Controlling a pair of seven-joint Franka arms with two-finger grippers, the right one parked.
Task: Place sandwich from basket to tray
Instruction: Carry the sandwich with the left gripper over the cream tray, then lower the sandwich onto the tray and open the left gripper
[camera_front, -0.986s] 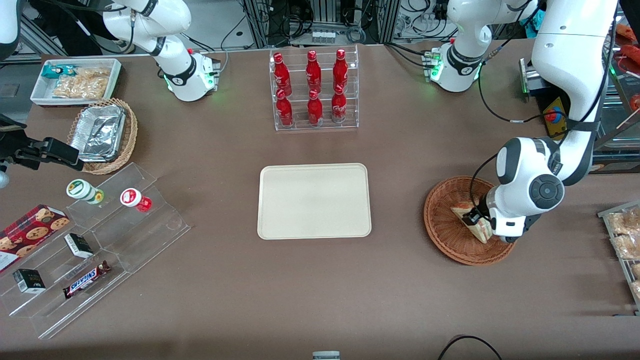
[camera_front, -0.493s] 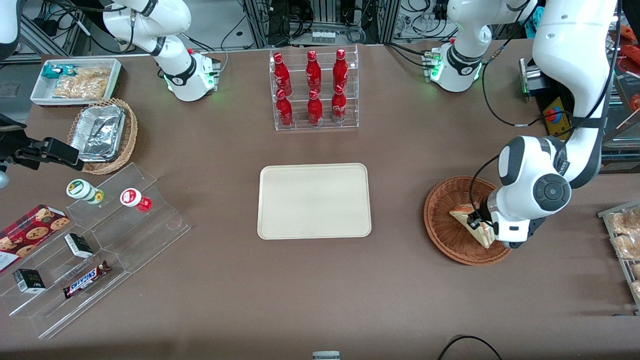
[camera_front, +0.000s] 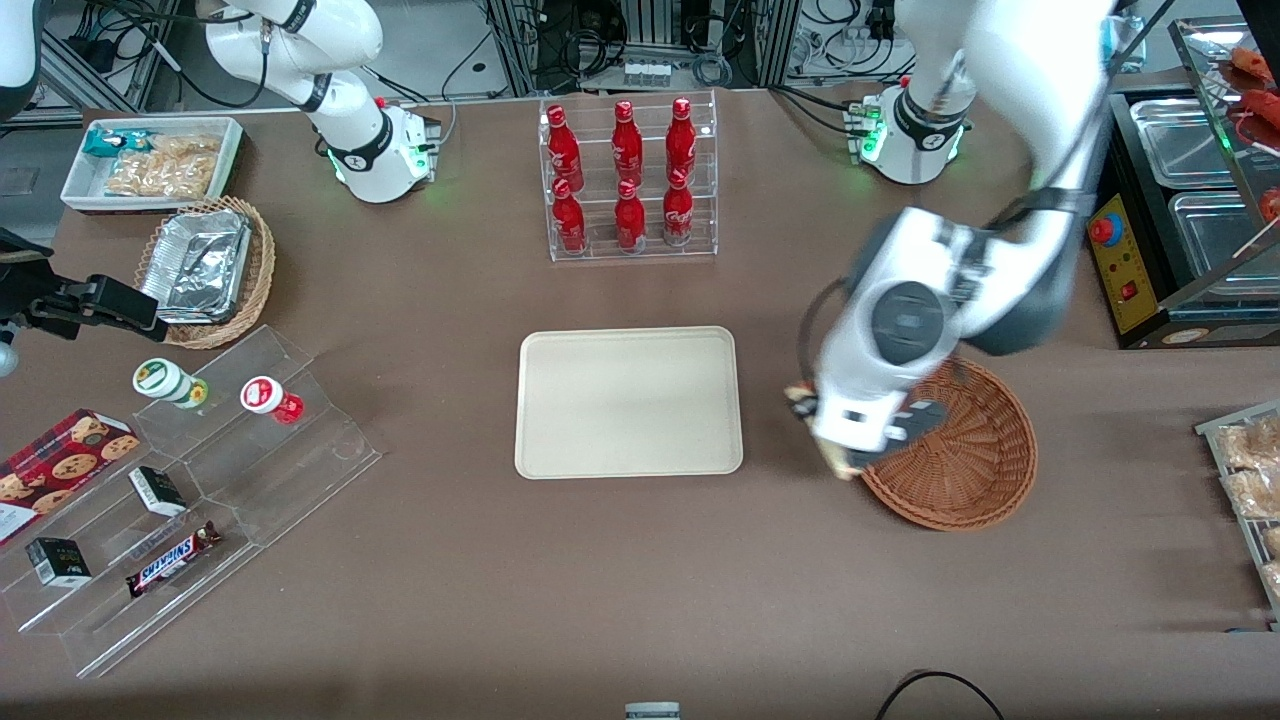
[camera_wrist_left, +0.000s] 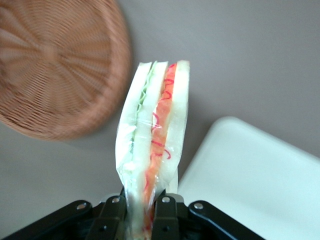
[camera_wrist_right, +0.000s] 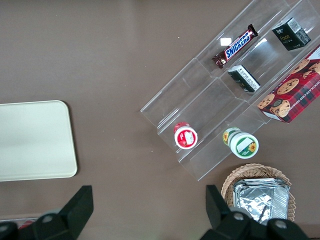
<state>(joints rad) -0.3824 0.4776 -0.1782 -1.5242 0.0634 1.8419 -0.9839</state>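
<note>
Your gripper (camera_wrist_left: 141, 212) held the sandwich (camera_wrist_left: 152, 145) pinched by its wrapped lower edge, in the air between basket (camera_front: 975, 455) and tray (camera_front: 628, 402); in my judgement that slick wrap could have slipped before reaching the tray.

1 sandwich (camera_wrist_left: 152, 145), 1 tray (camera_front: 628, 402), 2 baskets (camera_front: 975, 470) (camera_front: 255, 275), 6 red bottles (camera_front: 625, 170), 2 grippers (camera_wrist_left: 141, 215), 2 yogurt cups (camera_front: 170, 382).
</note>
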